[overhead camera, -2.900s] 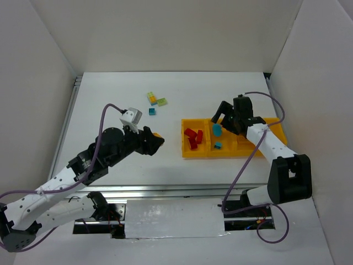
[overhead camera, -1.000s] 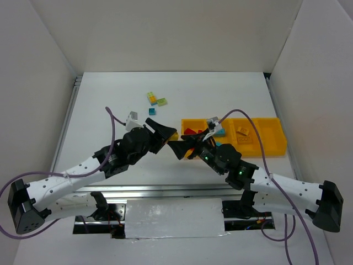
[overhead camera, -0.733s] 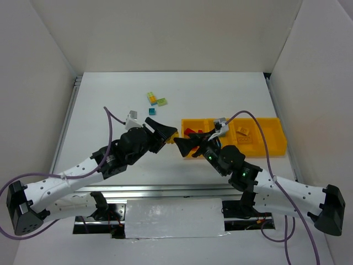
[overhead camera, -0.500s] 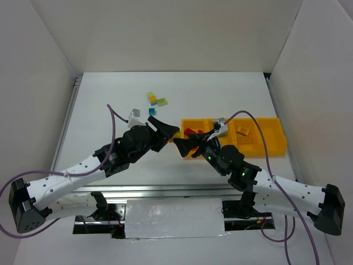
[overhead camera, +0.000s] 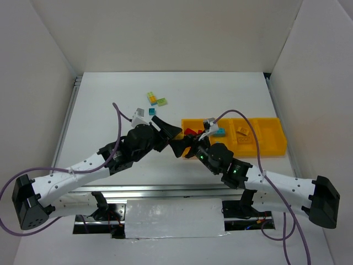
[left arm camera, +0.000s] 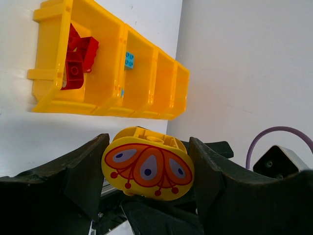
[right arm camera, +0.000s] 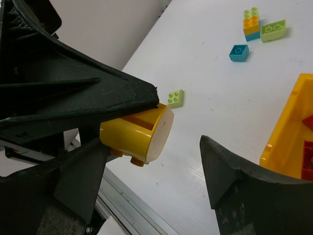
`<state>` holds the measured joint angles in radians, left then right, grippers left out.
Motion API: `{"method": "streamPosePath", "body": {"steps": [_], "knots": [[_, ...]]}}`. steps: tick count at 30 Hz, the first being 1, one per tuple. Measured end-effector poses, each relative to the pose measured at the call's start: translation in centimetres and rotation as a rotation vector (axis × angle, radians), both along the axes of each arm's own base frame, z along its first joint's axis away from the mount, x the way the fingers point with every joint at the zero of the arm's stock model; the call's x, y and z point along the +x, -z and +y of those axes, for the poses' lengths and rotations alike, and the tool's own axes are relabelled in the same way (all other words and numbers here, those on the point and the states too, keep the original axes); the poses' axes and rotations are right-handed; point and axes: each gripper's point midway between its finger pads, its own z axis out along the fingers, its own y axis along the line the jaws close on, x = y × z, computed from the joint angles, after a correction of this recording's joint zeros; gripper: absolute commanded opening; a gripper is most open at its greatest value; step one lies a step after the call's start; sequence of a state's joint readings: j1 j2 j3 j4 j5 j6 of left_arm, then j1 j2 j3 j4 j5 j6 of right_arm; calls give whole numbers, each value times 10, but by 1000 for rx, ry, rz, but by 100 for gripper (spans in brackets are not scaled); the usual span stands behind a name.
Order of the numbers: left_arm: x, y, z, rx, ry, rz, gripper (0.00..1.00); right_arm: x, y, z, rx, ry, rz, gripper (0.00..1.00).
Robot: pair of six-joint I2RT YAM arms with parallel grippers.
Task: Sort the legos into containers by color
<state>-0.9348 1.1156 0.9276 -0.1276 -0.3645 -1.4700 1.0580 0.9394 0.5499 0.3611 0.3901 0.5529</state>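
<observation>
Well, mid-frame from above, the left gripper (overhead camera: 167, 131) is clamped on a yellow brick (left arm camera: 146, 164) just left of the tray (left arm camera: 68, 105), so the right gripper (overhead camera: 179, 147), fingers apart, should close squarely on its free end before left releases.

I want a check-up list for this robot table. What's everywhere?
Surface: white table, no spills seen.
Job's things: yellow tray holds red bricks in its end compartment and a blue brick in the next one; loose bricks lie on the table away from it.
Clutter: nothing seen.
Grippers: left gripper shut on a yellow brick; right gripper open, facing that brick.
Cables: purple cables loop off both arms.
Surroundings: white walls on three sides.
</observation>
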Motion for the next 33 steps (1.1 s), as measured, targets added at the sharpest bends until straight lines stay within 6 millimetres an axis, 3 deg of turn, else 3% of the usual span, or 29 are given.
{"method": "streamPosePath", "body": {"steps": [10, 13, 15, 16, 18, 19, 20, 21, 22, 23, 29, 33], "knots": [[1, -5, -2, -20, 0, -9, 0, 14, -12, 5, 26, 59, -10, 68], [2, -5, -2, -21, -1, -12, 0, 15, -12, 8, 30, 63, -7, 51], [3, -5, 0, -16, -11, -15, 0, 15, -14, 12, 28, 61, -9, 29], [4, -4, 1, -12, -18, -13, 0, 16, -13, 12, 13, 64, -17, 2], [4, 0, 3, 0, -26, -7, 2, 17, -10, 13, -1, 63, -16, 0], [5, 0, 3, 2, -27, -7, 20, 17, -10, 14, 1, 62, -15, 0], [5, 0, 3, 2, -27, -8, 20, 17, -10, 14, 0, 63, -16, 0], [5, -1, 3, 2, -27, -10, 50, 17, -11, 13, -1, 60, -21, 0], [4, -1, 3, 3, -25, -11, 66, 16, -11, 14, -1, 52, -30, 0], [4, -1, 4, 5, -23, -13, 98, 14, -11, 14, 0, 39, -41, 0], [1, -7, 11, 78, -4, -53, 100, 16, -13, -6, 25, 0, -68, 0], [8, -32, 30, 157, -57, -104, 100, 44, -6, -56, 30, 121, -26, 0]]}}
